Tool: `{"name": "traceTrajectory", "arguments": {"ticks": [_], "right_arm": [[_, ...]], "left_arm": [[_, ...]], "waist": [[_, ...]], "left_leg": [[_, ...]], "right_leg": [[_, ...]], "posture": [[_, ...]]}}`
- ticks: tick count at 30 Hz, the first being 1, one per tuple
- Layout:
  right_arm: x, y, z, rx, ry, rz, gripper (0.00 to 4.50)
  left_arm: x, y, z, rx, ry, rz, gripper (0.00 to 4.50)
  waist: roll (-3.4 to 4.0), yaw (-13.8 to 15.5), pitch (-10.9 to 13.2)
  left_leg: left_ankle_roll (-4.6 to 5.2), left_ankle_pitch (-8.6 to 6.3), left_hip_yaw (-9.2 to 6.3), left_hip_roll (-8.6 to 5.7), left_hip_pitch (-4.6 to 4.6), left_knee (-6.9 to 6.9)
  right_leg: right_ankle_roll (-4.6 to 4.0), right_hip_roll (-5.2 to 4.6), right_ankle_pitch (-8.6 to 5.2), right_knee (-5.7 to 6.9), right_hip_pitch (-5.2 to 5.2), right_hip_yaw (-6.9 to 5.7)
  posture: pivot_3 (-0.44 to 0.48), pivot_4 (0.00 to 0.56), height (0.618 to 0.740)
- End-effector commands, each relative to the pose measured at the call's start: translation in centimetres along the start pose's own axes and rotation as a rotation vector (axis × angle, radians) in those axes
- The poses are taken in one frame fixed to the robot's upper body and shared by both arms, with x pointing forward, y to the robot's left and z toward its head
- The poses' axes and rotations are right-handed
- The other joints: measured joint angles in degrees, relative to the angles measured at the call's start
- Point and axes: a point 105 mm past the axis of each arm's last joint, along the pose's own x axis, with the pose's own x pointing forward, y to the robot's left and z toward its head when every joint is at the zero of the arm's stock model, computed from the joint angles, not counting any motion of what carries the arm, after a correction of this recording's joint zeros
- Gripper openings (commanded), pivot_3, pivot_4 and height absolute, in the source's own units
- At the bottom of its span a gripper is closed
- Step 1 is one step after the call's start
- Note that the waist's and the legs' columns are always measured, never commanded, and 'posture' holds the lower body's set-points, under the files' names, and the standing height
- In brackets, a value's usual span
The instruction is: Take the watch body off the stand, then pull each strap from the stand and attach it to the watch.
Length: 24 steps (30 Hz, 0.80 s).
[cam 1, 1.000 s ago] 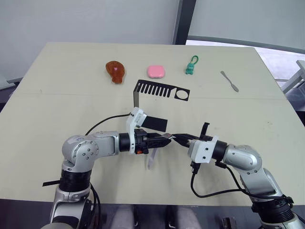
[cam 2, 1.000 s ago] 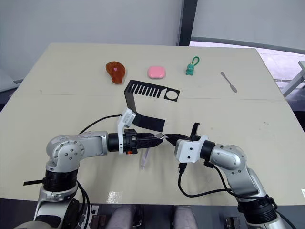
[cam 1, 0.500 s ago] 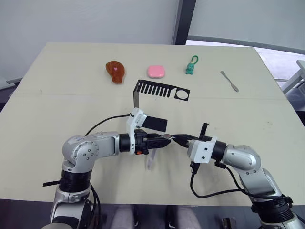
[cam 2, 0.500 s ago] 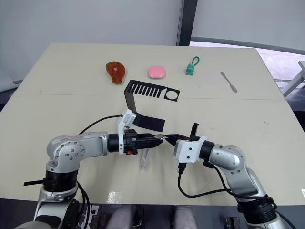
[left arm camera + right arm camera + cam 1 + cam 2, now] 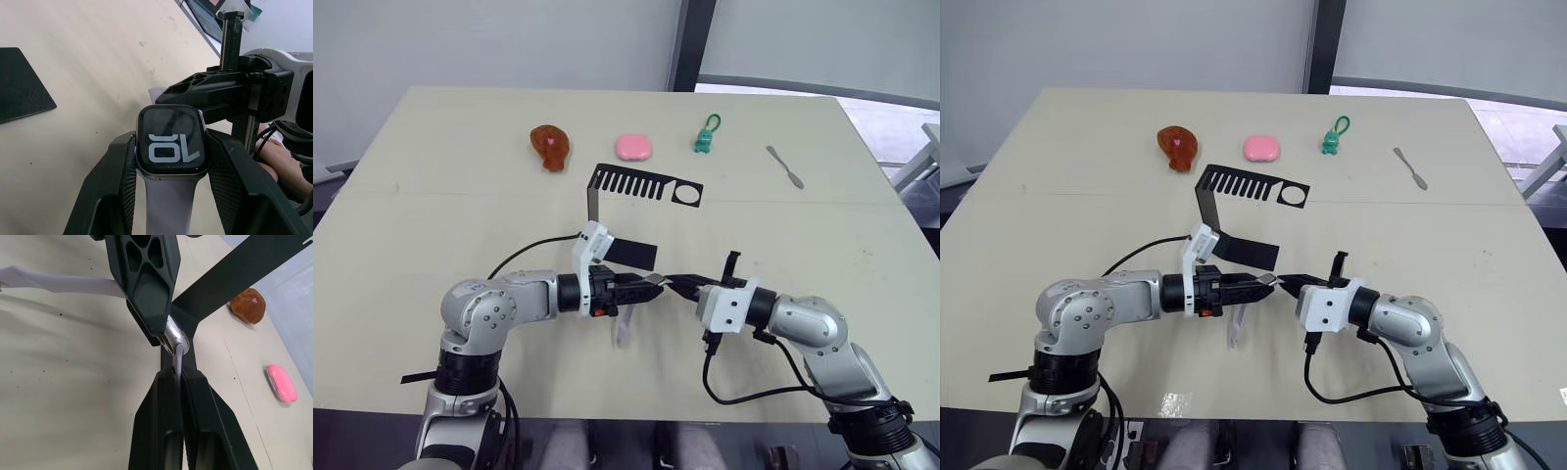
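Left fingers point(image 5: 168, 196) clamping watch body point(image 5: 170, 140), right fingers point(image 5: 182, 396) (closed) pinching strap point(image 5: 179, 358)

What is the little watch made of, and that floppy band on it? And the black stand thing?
The watch body looks like glossy glass in a silvery metal rim; the screen reflects. The strap looks like soft matte rubber or silicone; it droops and bends. The stand looks like thin bent sheet metal painted matte black, though it might be plastic.
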Motion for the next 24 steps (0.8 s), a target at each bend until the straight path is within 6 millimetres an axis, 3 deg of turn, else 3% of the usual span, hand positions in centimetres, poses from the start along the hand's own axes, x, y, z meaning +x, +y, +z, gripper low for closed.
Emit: {"name": "traceTrajectory", "arguments": {"ticks": [1, 24], "right_arm": [[1.15, 0.25, 3.13, -0.041, -0.137, 0.018, 0.00], [1.48, 0.53, 3.10, -0.032, -0.137, 0.039, 0.00]], "left_arm": [[1.48, -2.62, -0.27, 0.042, 0.020, -0.124, 1.59], [1.52, -2.57, -0.10, 0.046, 0.021, -0.122, 1.59]], "waist": [[0.00, 0.0, 0.0], [0.00, 0.0, 0.0]], "left_leg": [[0.00, 0.00, 0.00, 0.00, 0.00, 0.00], [0.00, 0.00, 0.00, 0.00, 0.00, 0.00]], "right_leg": [[0.00, 0.00, 0.00, 0.00, 0.00, 0.00], [0.00, 0.00, 0.00, -0.01, 0.00, 0.00]], "posture": [[0.000, 0.150, 0.740], [0.000, 0.150, 0.740]]}}
